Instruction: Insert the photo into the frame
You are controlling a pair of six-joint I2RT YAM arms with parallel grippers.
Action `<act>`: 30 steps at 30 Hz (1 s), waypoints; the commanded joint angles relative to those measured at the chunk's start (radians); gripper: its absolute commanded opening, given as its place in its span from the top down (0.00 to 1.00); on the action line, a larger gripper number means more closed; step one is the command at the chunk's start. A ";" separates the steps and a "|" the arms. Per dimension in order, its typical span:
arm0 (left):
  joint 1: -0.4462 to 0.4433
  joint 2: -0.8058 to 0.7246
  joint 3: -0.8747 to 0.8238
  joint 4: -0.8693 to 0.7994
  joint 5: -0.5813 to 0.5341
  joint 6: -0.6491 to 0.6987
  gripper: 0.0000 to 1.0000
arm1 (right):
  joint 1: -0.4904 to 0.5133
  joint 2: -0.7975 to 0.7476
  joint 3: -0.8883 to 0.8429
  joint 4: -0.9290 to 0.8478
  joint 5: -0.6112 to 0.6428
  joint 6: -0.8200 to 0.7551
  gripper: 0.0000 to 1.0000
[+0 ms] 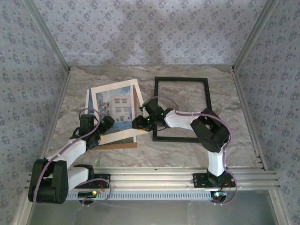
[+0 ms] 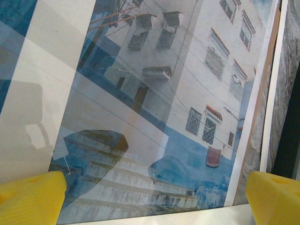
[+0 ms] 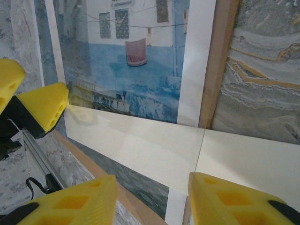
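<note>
The photo (image 1: 115,108) of blue-and-white buildings, with a wide cream border, lies on the brown backing board (image 1: 119,144) at the left of the table. The thin black frame (image 1: 183,78) lies flat to its right, with bare table inside it. My left gripper (image 1: 107,124) hovers over the photo's near part; its yellow fingertips stand wide open at either side of the print (image 2: 178,93). My right gripper (image 1: 139,123) is at the photo's near right corner. Its jaws stand apart with the cream border (image 3: 140,145) between them.
The marbled tabletop (image 1: 225,140) is walled by patterned panels on three sides. A metal rail (image 1: 164,176) with both arm bases runs along the near edge. The left gripper's yellow fingers (image 3: 44,105) show close by in the right wrist view.
</note>
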 commanded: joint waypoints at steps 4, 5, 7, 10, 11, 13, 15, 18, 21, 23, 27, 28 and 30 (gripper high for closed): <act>-0.008 0.030 -0.038 -0.108 -0.010 -0.019 0.01 | -0.014 0.067 0.072 0.052 -0.054 0.039 0.57; -0.008 0.029 -0.038 -0.109 -0.009 -0.018 0.01 | -0.014 0.077 0.084 0.057 -0.059 0.040 0.57; -0.008 0.025 -0.038 -0.112 -0.012 -0.017 0.01 | -0.014 0.091 0.100 0.057 -0.061 0.040 0.57; -0.008 0.023 -0.039 -0.115 -0.016 -0.016 0.01 | -0.019 0.108 0.122 0.061 -0.059 0.043 0.57; -0.008 0.023 -0.040 -0.115 -0.017 -0.015 0.01 | -0.021 0.113 0.128 0.064 -0.056 0.043 0.56; -0.008 0.026 -0.040 -0.114 -0.018 -0.015 0.01 | -0.030 0.126 0.145 0.066 -0.052 0.041 0.56; -0.008 0.029 -0.037 -0.114 -0.015 -0.016 0.01 | -0.040 0.142 0.165 0.064 -0.052 0.039 0.56; -0.008 0.032 -0.031 -0.117 -0.015 -0.010 0.01 | -0.054 0.170 0.193 0.059 -0.049 0.037 0.56; -0.009 0.036 -0.031 -0.115 -0.017 -0.011 0.01 | -0.064 0.202 0.228 0.056 -0.053 0.042 0.56; -0.008 0.039 -0.031 -0.113 -0.017 -0.012 0.01 | -0.069 0.228 0.253 0.059 -0.068 0.045 0.56; -0.009 0.043 -0.032 -0.111 -0.017 -0.012 0.02 | -0.069 0.263 0.299 0.031 -0.079 0.039 0.56; -0.008 0.043 -0.032 -0.111 -0.017 -0.012 0.01 | -0.070 0.265 0.303 0.028 -0.078 0.037 0.56; -0.008 0.043 -0.031 -0.111 -0.018 -0.012 0.02 | -0.069 0.268 0.306 0.020 -0.077 0.032 0.60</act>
